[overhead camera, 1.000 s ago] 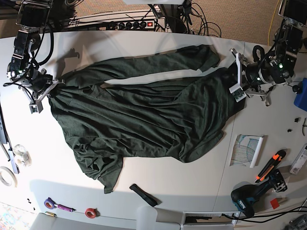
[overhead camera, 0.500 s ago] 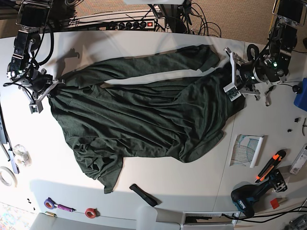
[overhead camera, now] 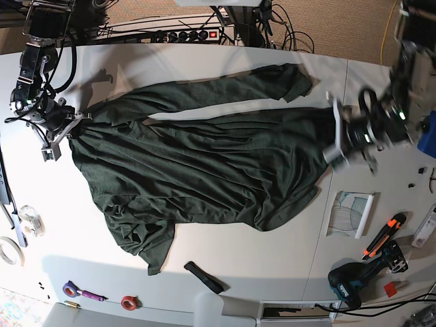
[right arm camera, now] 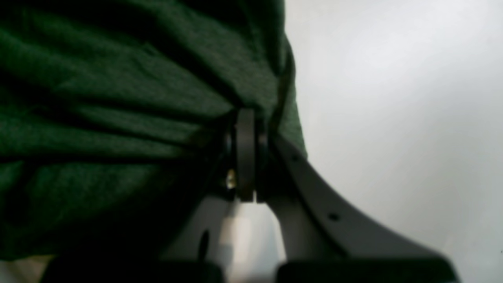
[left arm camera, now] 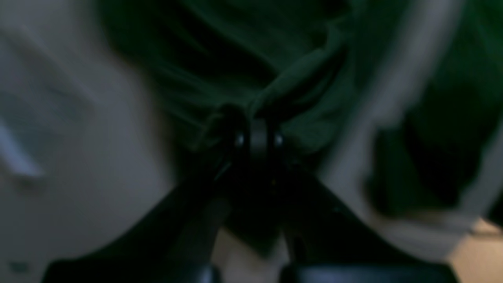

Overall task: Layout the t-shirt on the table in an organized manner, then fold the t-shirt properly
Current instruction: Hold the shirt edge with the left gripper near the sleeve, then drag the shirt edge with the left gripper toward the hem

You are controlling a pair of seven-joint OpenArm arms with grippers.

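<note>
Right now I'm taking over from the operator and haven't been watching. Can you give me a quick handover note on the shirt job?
Left tool: shut on a bunch of the t-shirt, at its edge on the base view's right.
Right tool: shut on the opposite edge, on the base view's left.
Shirt: on the table, stretched between the two tools. It is wrinkled and bunched along the far side, with a flap trailing toward the near edge.
Done: both ends gripped, shirt roughly spread.
Left: flatten and smooth it, then fold. No fold has been made yet.
</note>
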